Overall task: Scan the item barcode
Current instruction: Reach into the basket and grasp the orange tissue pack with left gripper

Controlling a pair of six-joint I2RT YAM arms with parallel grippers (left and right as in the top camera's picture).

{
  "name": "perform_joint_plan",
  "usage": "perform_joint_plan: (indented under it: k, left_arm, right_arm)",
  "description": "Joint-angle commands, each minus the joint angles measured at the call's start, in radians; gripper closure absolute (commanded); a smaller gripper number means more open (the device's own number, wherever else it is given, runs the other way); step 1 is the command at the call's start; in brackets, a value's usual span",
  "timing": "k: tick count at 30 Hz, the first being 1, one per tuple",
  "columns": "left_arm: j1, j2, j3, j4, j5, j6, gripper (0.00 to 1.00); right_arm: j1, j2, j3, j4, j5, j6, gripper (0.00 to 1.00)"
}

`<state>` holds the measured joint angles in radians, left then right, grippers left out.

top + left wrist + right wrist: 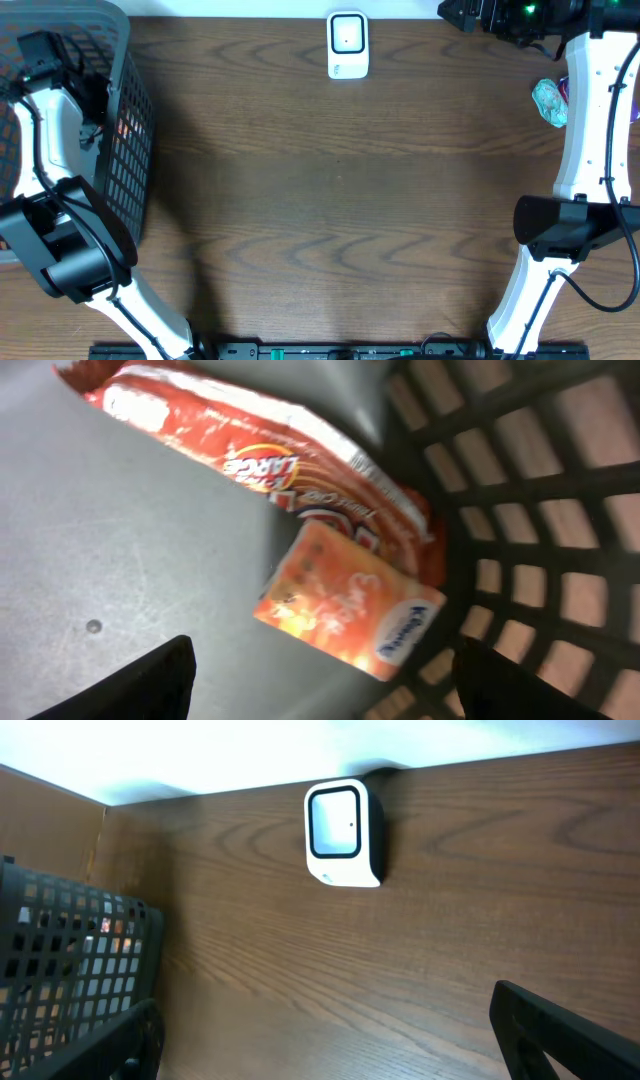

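Left gripper (322, 650): inside the basket, aimed down at its floor; jaws spread wide with nothing between them, both dark fingers (130, 685) clear of the goods.
Orange packet (345, 600): the item to scan; it lies flat on the basket floor just under the gap between the left fingers, 1 corner close against the mesh wall. It has a blue oval logo near its lower corner, and the rest of the print is too blurred to read.
Red bag (250, 450): larger, beyond the packet, stretched along the floor. The packet's upper edge meets it; whether it overlaps I cannot tell.
Basket (135, 130): dark mesh walls and grey floor, at the left end of the table.
Right gripper (325, 1000): over bare wood at the far right, jaws wide apart and empty.
Table (330, 200): dark brown wood grain.
Teal bundle (549, 102): small crumpled item on the wood beside the right arm, well apart from the basket.
Scanner (347, 45): white with a dark-rimmed window, at the middle of the far edge, well apart from both grippers.
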<state>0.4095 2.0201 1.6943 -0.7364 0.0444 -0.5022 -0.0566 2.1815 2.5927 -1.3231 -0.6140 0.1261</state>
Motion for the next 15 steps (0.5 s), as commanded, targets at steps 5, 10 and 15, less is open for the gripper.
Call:
perform_joint_plan:
  k: [5,10,15]
  left_arm:
    - [0.004,0.034,-0.051,0.047,-0.038,0.051,0.18]
    - [0.004,0.089,-0.051,0.050,-0.037,0.061,0.24]
    - [0.004,0.155,-0.051,0.056,-0.037,0.077,0.41]
  right_arm:
    - [0.002,0.002,0.008,-0.002,-0.016,0.008,0.01]
    - [0.002,0.002,0.008,-0.002,-0.016,0.008,0.01]
    - [0.002,0.002,0.008,-0.002,-0.016,0.008,0.01]
